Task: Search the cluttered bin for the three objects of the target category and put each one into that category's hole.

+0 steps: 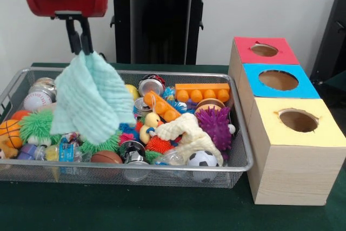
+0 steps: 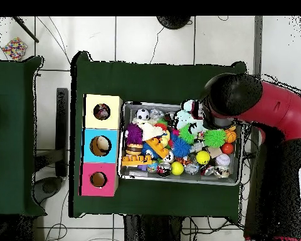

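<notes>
Hanging from the hand (image 1: 82,45), a mint-green cloth (image 1: 91,97) dangles above the left end of the wire basket (image 1: 238,133) in the front view, clear of the clutter beneath it. The fingers are pinched together on the cloth's top corner, with nothing else in their grip. The fabric looks light and limp, draping in folds, so it would likely swing on a quick move and could slip out of so small a pinch. A second pale cloth (image 1: 189,132) lies crumpled among the toys; its raised, bunched fold seems the best place to take hold. The yellow-topped box (image 1: 292,158) stands on the table at the basket's other end, its hole (image 1: 298,120) open and well apart from the hand
</notes>
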`<action>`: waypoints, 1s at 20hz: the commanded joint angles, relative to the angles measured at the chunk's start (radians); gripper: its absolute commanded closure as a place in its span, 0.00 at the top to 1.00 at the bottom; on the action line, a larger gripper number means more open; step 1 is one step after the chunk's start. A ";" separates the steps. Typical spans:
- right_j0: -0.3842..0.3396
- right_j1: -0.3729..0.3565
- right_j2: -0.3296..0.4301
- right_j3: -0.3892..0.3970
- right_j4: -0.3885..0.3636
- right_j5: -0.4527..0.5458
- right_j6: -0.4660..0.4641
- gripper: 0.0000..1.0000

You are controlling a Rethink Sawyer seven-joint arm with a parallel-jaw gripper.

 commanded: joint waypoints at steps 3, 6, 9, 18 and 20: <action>0.021 -0.066 0.015 0.229 0.103 -0.030 0.166 0.00; 0.034 -0.060 0.000 0.232 0.114 -0.006 0.186 0.00; 0.054 -0.039 -0.032 0.222 0.118 0.022 0.232 0.00; 0.088 0.026 -0.080 0.224 0.110 0.081 0.251 0.00; 0.094 0.042 -0.083 0.221 0.110 0.098 0.240 0.00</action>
